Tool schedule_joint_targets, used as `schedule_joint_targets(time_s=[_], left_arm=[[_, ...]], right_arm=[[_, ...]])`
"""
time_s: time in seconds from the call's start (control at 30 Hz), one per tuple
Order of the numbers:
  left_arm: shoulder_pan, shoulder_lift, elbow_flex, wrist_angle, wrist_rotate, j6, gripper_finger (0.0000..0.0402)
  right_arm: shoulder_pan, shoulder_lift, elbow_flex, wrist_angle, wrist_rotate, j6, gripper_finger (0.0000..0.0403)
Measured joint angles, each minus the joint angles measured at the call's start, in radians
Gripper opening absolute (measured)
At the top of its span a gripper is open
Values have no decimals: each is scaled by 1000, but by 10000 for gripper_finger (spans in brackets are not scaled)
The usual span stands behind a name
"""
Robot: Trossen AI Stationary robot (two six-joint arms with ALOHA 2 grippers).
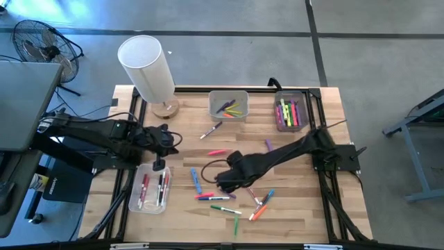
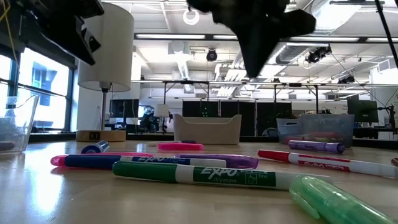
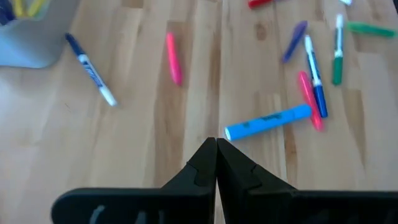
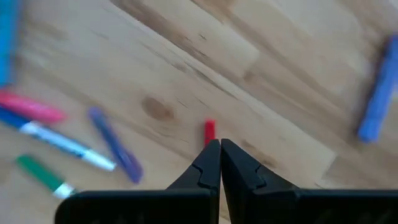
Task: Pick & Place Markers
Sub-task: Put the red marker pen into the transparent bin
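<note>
Loose markers lie on the wooden table (image 1: 333, 208), among them a blue one (image 1: 196, 179), a pink one (image 1: 217, 151) and a green one (image 1: 225, 208). My right gripper (image 4: 219, 143) is shut above this scatter (image 1: 225, 183), pointing steeply down, with nothing between its fingers. A red marker end (image 4: 209, 130) shows on the table just past its tips, beside a purple marker (image 4: 115, 144). My left gripper (image 3: 216, 142) is shut and empty above the table's left part (image 1: 173, 139). It slants down toward a blue marker (image 3: 267, 122) and a pink one (image 3: 173, 57).
A clear bin (image 1: 132, 200) holding red markers stands near the left arm. Two more bins with markers stand at the far side (image 1: 228, 94) (image 1: 291, 95). A white lamp (image 1: 147, 66) on a wooden base stands at the far left. A black cable (image 1: 208, 167) loops by the right gripper.
</note>
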Motion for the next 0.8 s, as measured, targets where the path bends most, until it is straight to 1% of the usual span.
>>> schedule_joint_targets(time_s=[0.1,0.17,0.27,0.43,0.57,0.7,0.8], left_arm=[[-2,0,-4,1,53,14,0],[-2,4,-4,6,83,15,0],[-2,5,-4,7,110,15,0],[-2,5,-4,6,135,37,0],[-2,5,-4,6,151,37,0],[-2,4,-4,6,153,37,0],[-2,4,-4,5,154,37,0]], right_arm=[[16,51,8,-20,-13,91,7],[25,74,-3,-16,-52,93,19],[37,91,-33,13,-108,96,49],[54,91,-125,126,-137,96,107],[62,91,-216,230,-192,96,139],[72,83,-316,348,-226,115,147],[76,77,-384,433,-247,119,125]])
